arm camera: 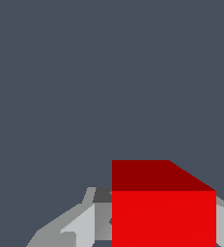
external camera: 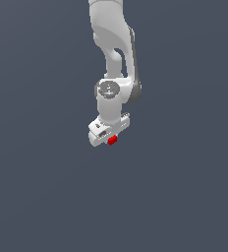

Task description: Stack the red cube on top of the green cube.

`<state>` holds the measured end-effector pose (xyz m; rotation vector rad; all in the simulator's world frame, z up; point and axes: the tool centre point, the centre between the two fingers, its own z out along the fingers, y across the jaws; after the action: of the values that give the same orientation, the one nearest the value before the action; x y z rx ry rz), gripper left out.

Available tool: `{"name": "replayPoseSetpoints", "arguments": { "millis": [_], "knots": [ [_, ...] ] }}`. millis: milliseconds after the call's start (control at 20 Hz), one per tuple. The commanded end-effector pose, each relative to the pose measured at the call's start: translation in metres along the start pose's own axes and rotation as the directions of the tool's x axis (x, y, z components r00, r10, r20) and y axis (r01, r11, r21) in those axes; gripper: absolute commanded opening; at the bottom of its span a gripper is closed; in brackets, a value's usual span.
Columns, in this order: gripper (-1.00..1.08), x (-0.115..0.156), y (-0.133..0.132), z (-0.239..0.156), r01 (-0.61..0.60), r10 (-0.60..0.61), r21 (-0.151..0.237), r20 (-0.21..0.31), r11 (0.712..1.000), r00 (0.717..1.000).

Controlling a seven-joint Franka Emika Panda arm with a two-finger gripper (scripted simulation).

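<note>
The red cube (external camera: 112,141) sits right at the lower end of the white pincer (external camera: 110,138), with the arm reaching down from the top of the exterior view over a plain grey tabletop (external camera: 42,197). In the wrist view the cube fills the near part of the picture, with pale grey finger (arm camera: 82,224) surfaces flanking it on both sides — the pincer looks closed on it, the fingers drawn in only as far as the cube's width allows. Whether the cube is lifted clear of the tabletop or resting on it cannot be told from these renders, since no shadow or contact line shows.

The green cube is not visible in either view. The wrist camera shows only bare grey surface beyond the red cube, and the exterior view shows nothing green anywhere around the arm; it may be hidden behind the arm or lie out of frame.

Judging by this, the grasp appears made and the step in hand is the carry — moving the held cube towards its target. The stacking itself is not yet done. The next move calls for bringing the green cube into sight, aligning the red one squarely above it with faces parallel, then lowering gently until the two touch before letting go. With cubes this small next to the pincer, a slight offset could leave the red one hanging over an edge and tipping off.
</note>
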<state>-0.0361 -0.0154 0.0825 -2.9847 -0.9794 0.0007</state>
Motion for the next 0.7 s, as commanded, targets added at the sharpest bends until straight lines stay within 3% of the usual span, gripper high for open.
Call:
{"name": "replayPoseSetpoints", "arguments": {
  "millis": [0,350,650],
  "knots": [
    [-1.00,-0.022,0.010,0.006,0.001,-0.001,-0.001,-0.001,1.000,1.000],
    [-1.00,-0.066,0.033,0.018,0.001,-0.001,0.000,0.000,1.000,1.000],
    [-1.00,-0.076,0.040,0.021,0.001,-0.001,0.000,0.000,1.000,1.000]
  ]
}}
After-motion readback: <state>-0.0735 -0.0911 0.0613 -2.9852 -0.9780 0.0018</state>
